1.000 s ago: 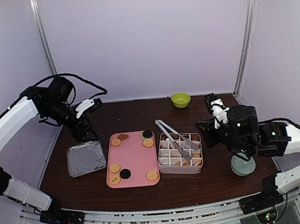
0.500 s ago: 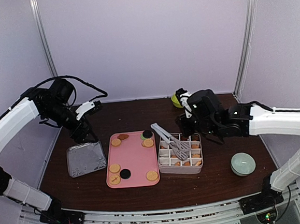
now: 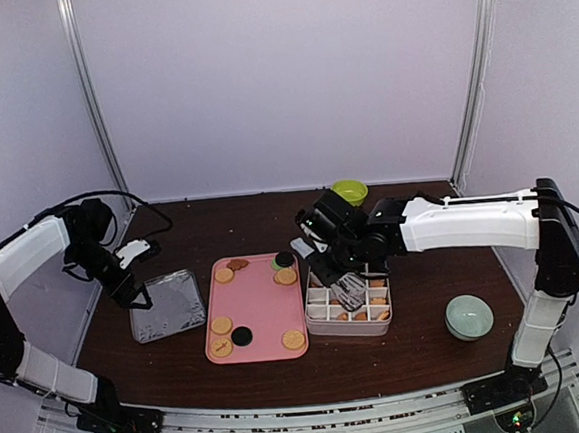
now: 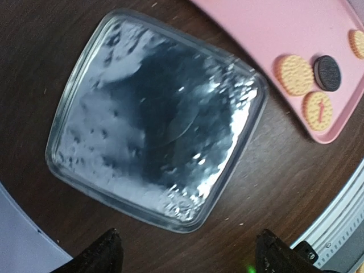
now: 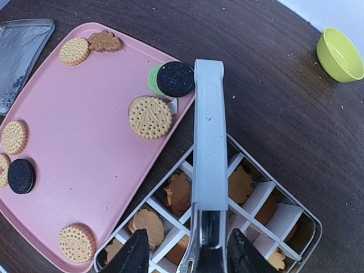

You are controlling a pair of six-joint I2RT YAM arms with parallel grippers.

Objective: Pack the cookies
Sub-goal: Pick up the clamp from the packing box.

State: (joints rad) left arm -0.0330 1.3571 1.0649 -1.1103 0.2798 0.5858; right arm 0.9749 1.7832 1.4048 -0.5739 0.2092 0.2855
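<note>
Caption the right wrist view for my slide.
Right gripper open around the metal tongs lying across the divided box, cookies waiting on the pink tray.

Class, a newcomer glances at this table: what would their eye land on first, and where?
The pink tray at the table's centre, scattered with cookies, strikes first. Just right of it, a white divided box holds more cookies, with metal tongs across it and the right gripper straddling them. A silver tray lies left of the pink tray.
</note>
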